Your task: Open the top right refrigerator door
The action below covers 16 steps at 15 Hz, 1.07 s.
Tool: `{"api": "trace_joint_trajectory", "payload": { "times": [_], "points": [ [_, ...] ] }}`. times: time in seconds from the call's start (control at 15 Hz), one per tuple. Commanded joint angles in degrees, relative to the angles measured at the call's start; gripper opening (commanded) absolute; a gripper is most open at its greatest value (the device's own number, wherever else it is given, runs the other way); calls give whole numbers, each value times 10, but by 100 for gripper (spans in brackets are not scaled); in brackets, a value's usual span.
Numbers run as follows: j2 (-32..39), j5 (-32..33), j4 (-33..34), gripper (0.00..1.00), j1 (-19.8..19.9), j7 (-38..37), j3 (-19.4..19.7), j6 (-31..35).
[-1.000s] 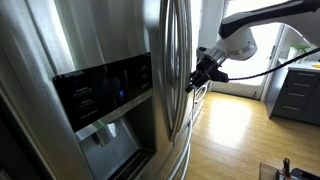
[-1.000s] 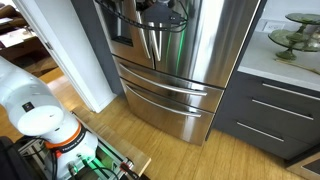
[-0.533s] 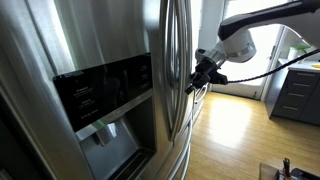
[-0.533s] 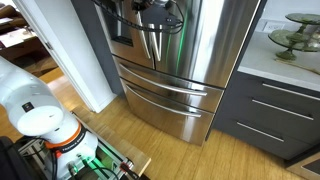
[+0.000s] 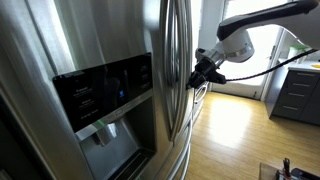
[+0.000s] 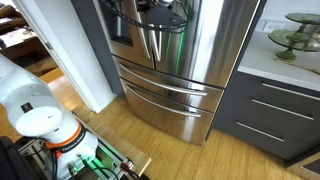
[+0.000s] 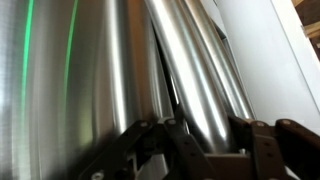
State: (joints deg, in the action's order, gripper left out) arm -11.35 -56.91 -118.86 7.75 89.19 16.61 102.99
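Honey-coloured plank flooring [image 6: 130, 125] runs from my white rounded base [image 6: 35, 105] to a tall stainless steel refrigerator. Lowest on it is the wide steel drawer front with horizontal bar pulls [image 6: 165, 100]. Above that, side by side, are the steel door with the black dispenser panel and blue-lit display [image 5: 100, 95] and the top right refrigerator door [image 6: 205, 40], a plain brushed steel panel.

That door lies flush with its neighbour in both exterior views, with no gap at the seam, so I judge the opening itself not yet begun. The reach to the handle looks done; the pull is what is left.

My black pincer [image 7: 205, 138] straddles the long curved vertical steel bar handle [image 7: 200, 85], one finger [image 7: 165, 145] on each side of it. Whether the pads actually press the bar or only flank it I cannot tell, since the contact is hidden.

My white arm [image 5: 262, 14] stretches out high and nearly level, and the wrist [image 5: 236, 45] bends down toward the fridge front, so the pincer meets the bar about level with the dispenser display.
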Motion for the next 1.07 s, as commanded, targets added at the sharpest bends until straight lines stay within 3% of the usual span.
{"api": "trace_joint_trajectory", "payload": {
  "times": [0.0,0.73,1.0],
  "points": [
    [-14,18,-9,7,12,-11,-9,-40],
    [-70,75,-42,7,38,-34,7,-101],
    [-95,120,-59,7,67,-26,13,-112]
  ]
}}
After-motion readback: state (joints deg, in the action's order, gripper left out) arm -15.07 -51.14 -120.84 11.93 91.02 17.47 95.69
